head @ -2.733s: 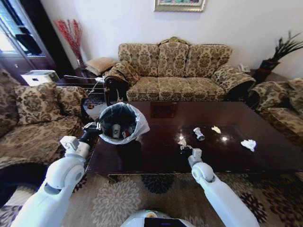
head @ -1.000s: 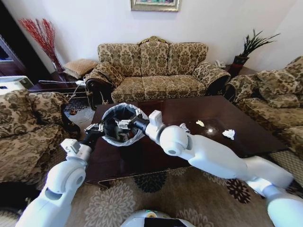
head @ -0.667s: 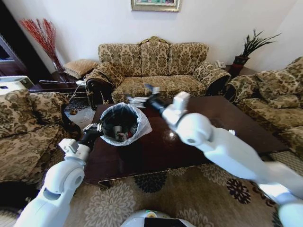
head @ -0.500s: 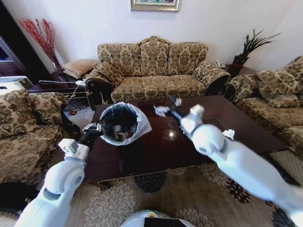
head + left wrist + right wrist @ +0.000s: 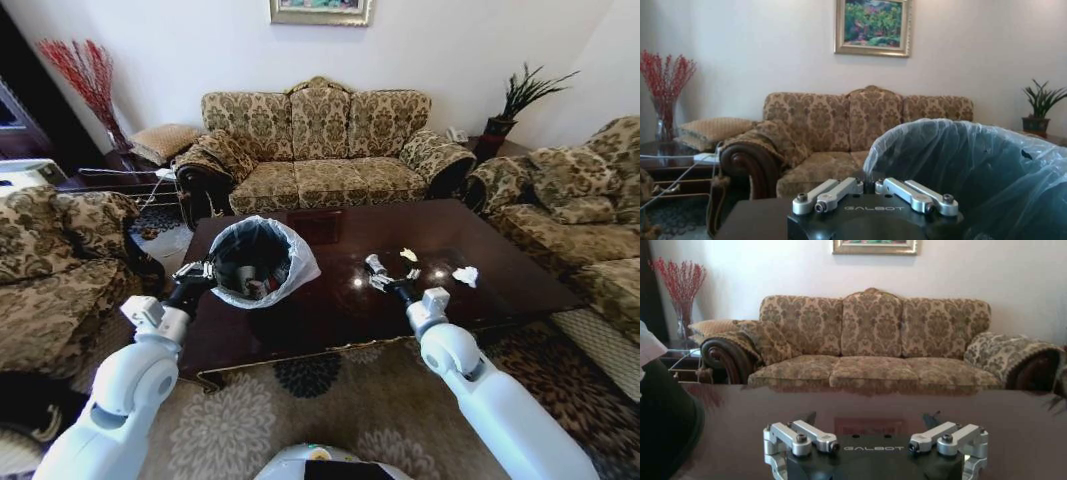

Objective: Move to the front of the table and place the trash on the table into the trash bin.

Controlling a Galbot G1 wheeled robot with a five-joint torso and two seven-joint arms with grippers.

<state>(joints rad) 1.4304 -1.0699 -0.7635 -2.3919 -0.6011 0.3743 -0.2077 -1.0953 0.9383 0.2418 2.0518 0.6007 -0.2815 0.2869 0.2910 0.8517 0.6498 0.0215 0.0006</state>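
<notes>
Off to the left, the left pincer (image 5: 197, 273) is clamped on the near-left rim of the trash bin (image 5: 252, 262), holding it upright at the left end of the worktop (image 5: 330, 310), its mouth open to the ceiling. The bin's translucent white bag (image 5: 960, 165) is folded out over the rim and flares to the right; from the left wrist it rises as a crinkled wall just past the pincer body. Down inside the bin lie a white paper cup and some reddish and pale scraps, too jumbled to sort out. The worktop runs long from left to right, glossy and dark, with a square inlay (image 5: 863, 425) near its middle. Toward the centre-right, the right pincer (image 5: 395, 282) hangs well above the surface with its fingers spread apart and nothing between them; the right wrist view shows both finger linkages splayed wide. On the worktop beyond its left finger is a small clear cup (image 5: 374, 264) lying on its side, its long axis running diagonally from back-left to front-right. Just beyond the pincer sits a small pale scrap (image 5: 408, 254), and further right, well apart from it, a crumpled white tissue (image 5: 465, 275) rests on the worktop.
</notes>
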